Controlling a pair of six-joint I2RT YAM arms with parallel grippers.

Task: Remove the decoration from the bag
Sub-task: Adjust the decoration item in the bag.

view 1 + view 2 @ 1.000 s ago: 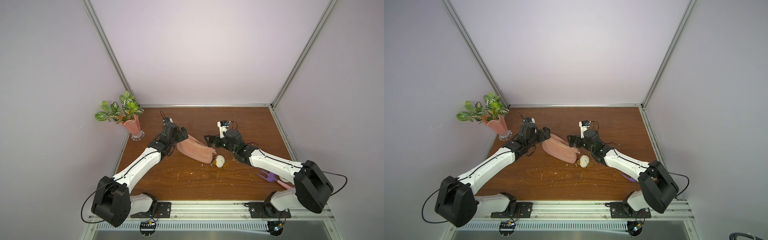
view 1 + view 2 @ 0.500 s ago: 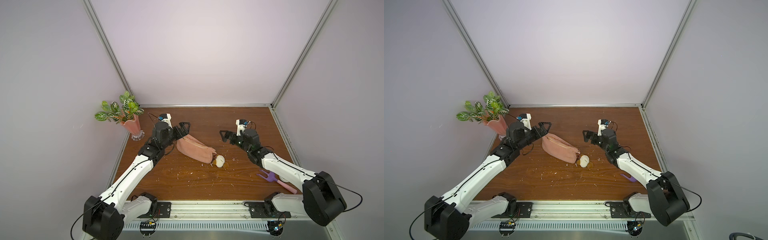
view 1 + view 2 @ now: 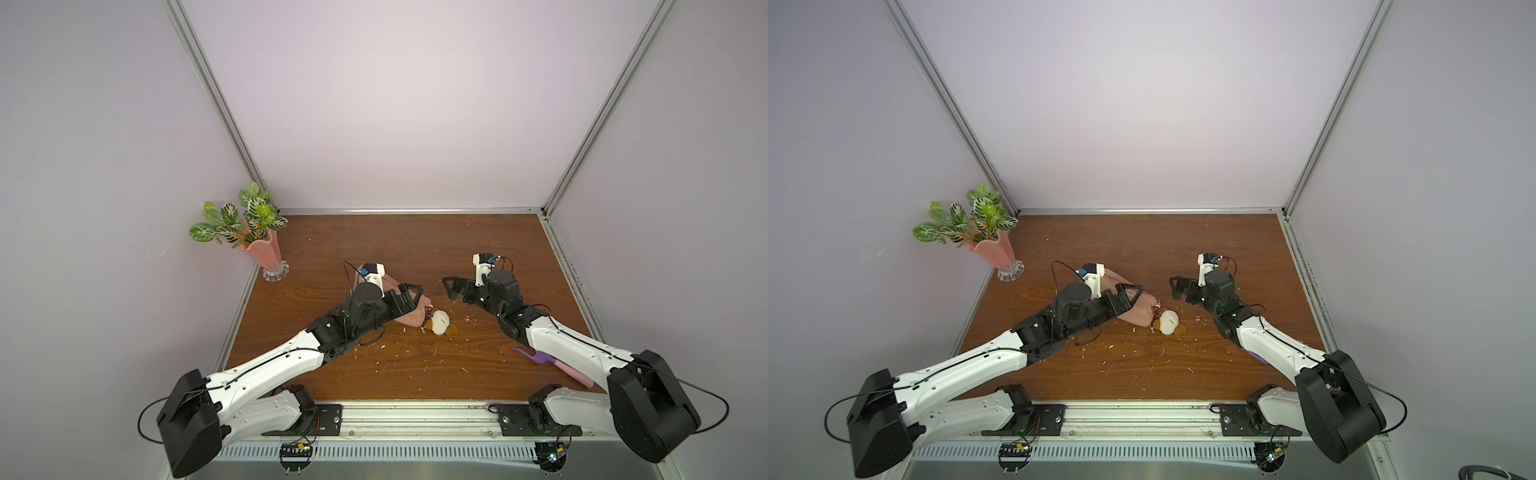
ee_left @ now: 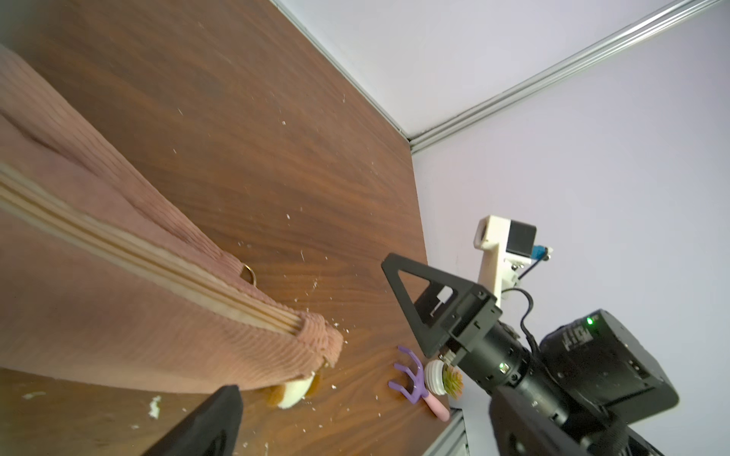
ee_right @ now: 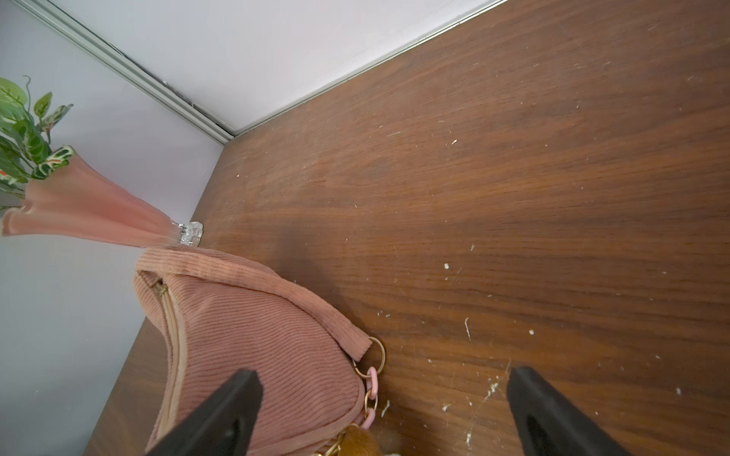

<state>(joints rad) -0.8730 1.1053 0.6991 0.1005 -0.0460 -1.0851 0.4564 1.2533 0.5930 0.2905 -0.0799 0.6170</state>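
Note:
The bag (image 3: pixel 411 318) (image 3: pixel 1138 313), a salmon-pink ribbed pouch, lies mid-table with its zipper (image 4: pixel 158 264) along the top. At its right end lies the decoration (image 3: pixel 439 323) (image 3: pixel 1169 322), a cream plush with a brown end (image 5: pixel 357 442), joined to the bag by a pink and gold chain (image 5: pixel 371 389). My left gripper (image 3: pixel 409 296) (image 3: pixel 1127 297) (image 4: pixel 363 430) is open and hangs over the bag's right end, its arm hiding much of the pouch. My right gripper (image 3: pixel 453 289) (image 3: pixel 1177 289) (image 5: pixel 385 418) stands open just right of the bag, above the chain, holding nothing.
A pink vase with green leaves (image 3: pixel 259 249) (image 3: pixel 994 253) stands at the back left corner. A purple forked toy (image 3: pixel 540 357) (image 4: pixel 411 375) and a small white pot (image 4: pixel 436 377) lie near the right arm. White crumbs dot the wooden table (image 3: pixel 415 245). Walls close three sides.
Both grippers drew back from the bag half a second ago. The left one has since swung back over the bag's right end; the right one has edged slightly nearer. The bag lies as before.

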